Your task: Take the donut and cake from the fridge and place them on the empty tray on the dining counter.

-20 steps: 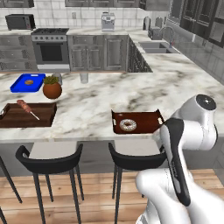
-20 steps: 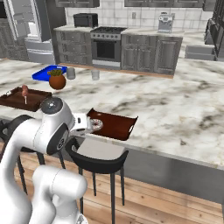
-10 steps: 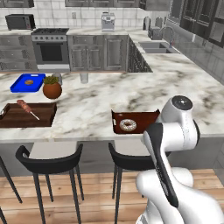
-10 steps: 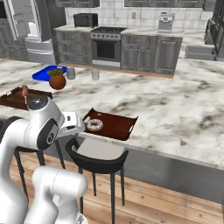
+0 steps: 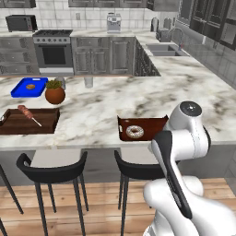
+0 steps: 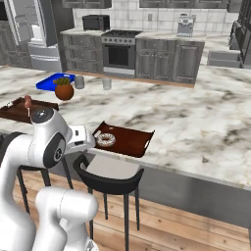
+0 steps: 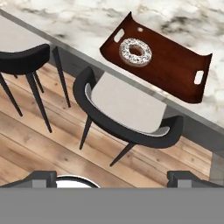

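The small white-glazed ring donut (image 7: 135, 52) lies in the flat reddish-brown rectangular tray (image 7: 175, 72) at the edge of the white-and-grey veined marble dining counter (image 5: 101, 108) — toward one end of it. The gripper (image 7: 111, 177) hangs empty over a black stool (image 7: 127, 116), fingers wide apart.

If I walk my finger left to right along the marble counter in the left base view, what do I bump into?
Wooden tray with a stick → blue tray → potted plant → cup → tray holding the donut.
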Robot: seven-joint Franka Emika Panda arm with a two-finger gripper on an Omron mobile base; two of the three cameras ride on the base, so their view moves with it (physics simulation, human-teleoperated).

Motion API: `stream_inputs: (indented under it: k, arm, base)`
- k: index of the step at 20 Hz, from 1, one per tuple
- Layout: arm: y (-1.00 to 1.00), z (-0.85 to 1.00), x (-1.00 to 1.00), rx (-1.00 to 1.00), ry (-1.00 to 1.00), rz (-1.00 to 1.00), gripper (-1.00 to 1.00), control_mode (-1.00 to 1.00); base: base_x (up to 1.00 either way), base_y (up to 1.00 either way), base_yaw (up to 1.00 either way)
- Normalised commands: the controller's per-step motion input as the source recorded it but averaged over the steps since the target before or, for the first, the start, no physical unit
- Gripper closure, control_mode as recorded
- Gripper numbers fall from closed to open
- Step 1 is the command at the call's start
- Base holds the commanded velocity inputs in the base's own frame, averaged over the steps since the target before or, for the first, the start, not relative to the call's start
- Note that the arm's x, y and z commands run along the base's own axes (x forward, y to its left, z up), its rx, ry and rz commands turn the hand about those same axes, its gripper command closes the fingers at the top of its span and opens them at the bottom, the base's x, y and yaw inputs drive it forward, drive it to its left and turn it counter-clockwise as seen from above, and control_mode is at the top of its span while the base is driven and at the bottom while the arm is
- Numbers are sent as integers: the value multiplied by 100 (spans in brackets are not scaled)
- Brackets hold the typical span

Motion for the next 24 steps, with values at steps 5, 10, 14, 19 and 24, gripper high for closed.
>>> stream_inputs:
  k: [5,10,14,19,24]
  arm:
    - [0,-2,0,0,0,0,-100,100]
    - [0,0,0,0,0,0,-100,100]
    - [0,0,0,0,0,0,-100,100]
    - [0,0,0,0,0,0,-100,100]
    - [0,0,0,0,0,0,-100,100]
  base:
    - [0,0,0]
    - [-28,0,0]
    - [-49,0,0]
    - [-48,6,5]
    - [-23,19,27]
